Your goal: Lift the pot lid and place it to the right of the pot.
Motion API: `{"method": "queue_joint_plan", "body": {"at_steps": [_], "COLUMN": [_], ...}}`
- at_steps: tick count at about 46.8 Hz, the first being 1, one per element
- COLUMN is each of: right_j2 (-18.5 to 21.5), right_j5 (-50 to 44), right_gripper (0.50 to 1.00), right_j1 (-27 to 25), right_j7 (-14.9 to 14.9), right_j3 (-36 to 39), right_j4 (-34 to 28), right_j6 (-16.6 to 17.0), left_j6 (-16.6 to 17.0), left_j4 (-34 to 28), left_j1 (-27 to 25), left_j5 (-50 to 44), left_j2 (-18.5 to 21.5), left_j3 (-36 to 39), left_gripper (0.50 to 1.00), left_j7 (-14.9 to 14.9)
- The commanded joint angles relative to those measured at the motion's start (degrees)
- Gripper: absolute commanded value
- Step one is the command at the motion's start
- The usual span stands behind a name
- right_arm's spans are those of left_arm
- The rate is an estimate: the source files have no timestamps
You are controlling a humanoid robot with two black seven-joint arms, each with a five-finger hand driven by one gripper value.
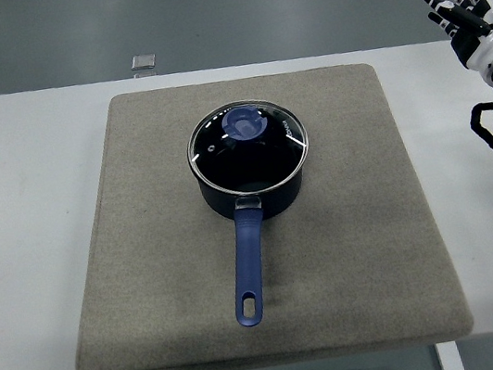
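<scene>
A dark blue pot [254, 188] stands in the middle of a grey mat [347, 225], its blue handle [249, 269] pointing toward the near edge. On the pot sits a glass lid [271, 151] with a steel rim and a round blue knob [244, 124]. My right hand [459, 6] is raised at the far right edge of the view, well away from the pot, fingers spread and holding nothing. The left arm does not show.
The mat lies on a white table [28, 229]. A small grey square object [144, 62] rests at the table's far edge, left of centre. Bare mat stretches to the right of the pot.
</scene>
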Motion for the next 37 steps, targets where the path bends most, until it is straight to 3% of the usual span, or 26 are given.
{"method": "queue_joint_plan", "body": {"at_steps": [1, 37], "right_j2": [-0.09, -2.02], "right_j5": [-0.01, -1.24], "right_gripper": [0.917, 0.917], "right_j1": [0.24, 0.15], "right_j7": [0.00, 0.09], "right_j3": [0.00, -0.79], "right_j4": [0.00, 0.09], "right_j6": [-0.09, 1.14], "left_j6": [0.00, 0.00], "left_j4": [0.00, 0.00], "left_j1": [0.00, 0.00], "left_j5": [0.00, 0.00], "left_j2": [0.00, 0.00], "left_j3": [-0.03, -0.03], "left_gripper": [1.000, 1.000], "left_j7": [0.00, 0.00]}}
